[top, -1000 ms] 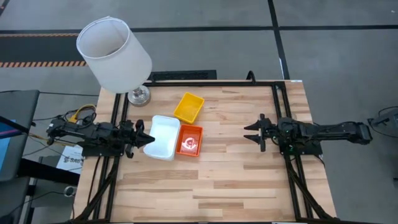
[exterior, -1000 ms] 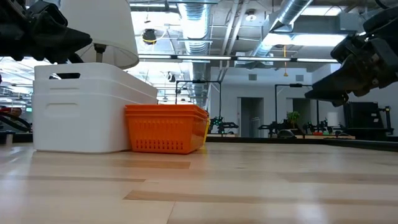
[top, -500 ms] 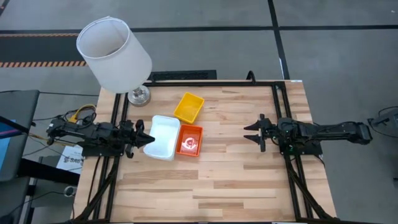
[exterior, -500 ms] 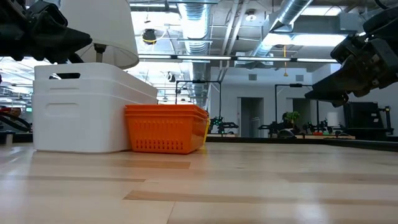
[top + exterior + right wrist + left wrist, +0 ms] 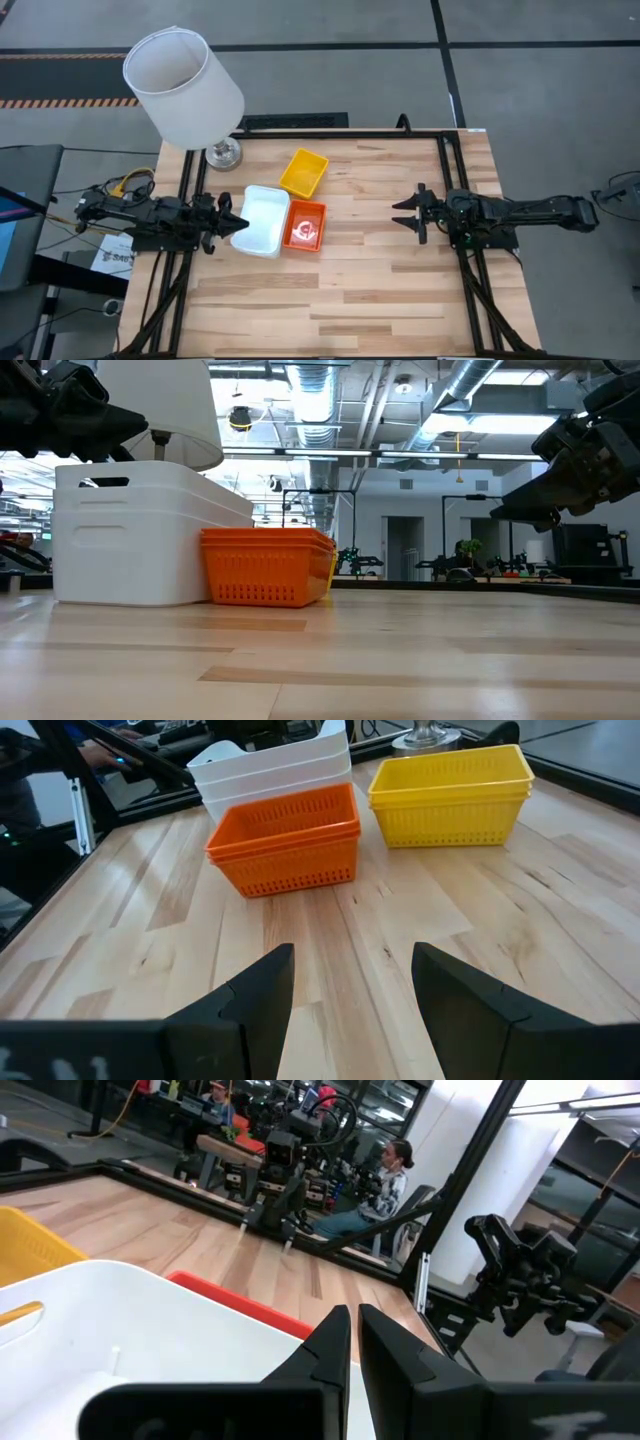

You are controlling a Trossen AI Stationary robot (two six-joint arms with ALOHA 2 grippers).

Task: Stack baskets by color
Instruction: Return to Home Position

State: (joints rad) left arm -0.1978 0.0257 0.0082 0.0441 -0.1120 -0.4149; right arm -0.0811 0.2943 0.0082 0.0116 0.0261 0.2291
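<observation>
High view: the three stacks sit in the part of the table [image 5: 380, 290] between the two arms. The left gripper [image 5: 242, 223] has its fingers drawn together, tips right at the near wall of the white basket stack [image 5: 262, 220]; the left wrist view shows them poised just over that stack's rim. The orange basket stack [image 5: 305, 224] lies on the far side of the white one from this gripper and appears to touch it. The yellow basket stack [image 5: 303, 172] stands a little apart from both, off toward the lamp [image 5: 183, 88].

The right gripper [image 5: 397, 214] hangs with its fingers spread and empty, well apart from the orange stack in front of it.

Sorting looks finished, so the risk lies in parking the arms. The left one is the worry: any forward drift or dip as it folds would likely clip the white rim, shove that stack into the orange one, and skew the nested baskets. A sideways swing toward the lamp base could knock that too. The right arm has open table around it and little to hit.
</observation>
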